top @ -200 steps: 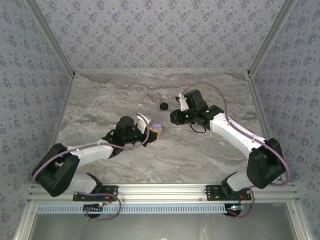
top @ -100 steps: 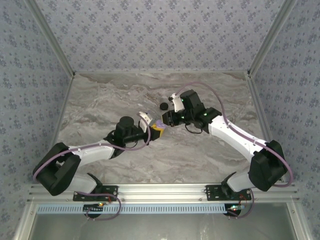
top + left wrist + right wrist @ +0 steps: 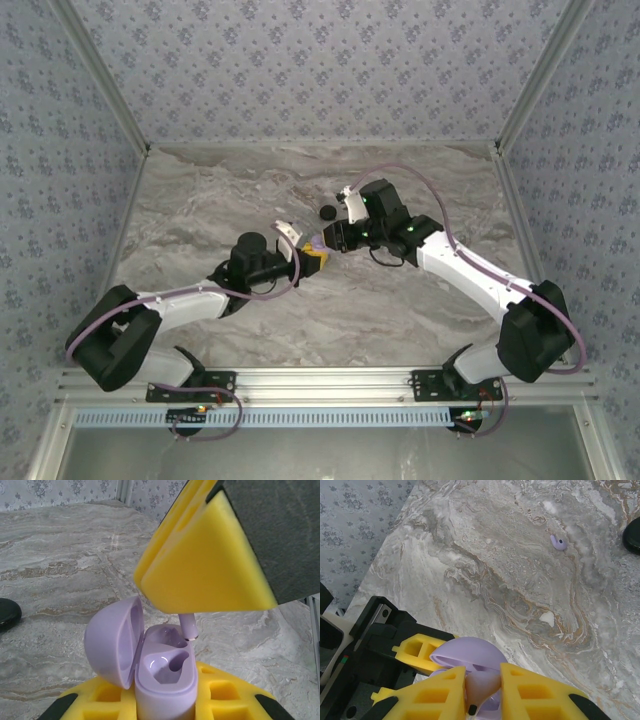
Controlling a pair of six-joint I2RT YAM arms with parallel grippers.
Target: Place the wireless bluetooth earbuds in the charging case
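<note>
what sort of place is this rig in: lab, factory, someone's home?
Most likely a lab data-collection cell, not a home: a marble-look tabletop boxed in by patterned wallpaper panels, with the left arm and right arm bolted to an aluminium rail at its near edge.

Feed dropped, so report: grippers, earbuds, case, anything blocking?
Left gripper shut on charging case, lid open. Right gripper shut on one earbud, stem just above a slot. Second earbud loose on table. Nothing blocking.
</note>
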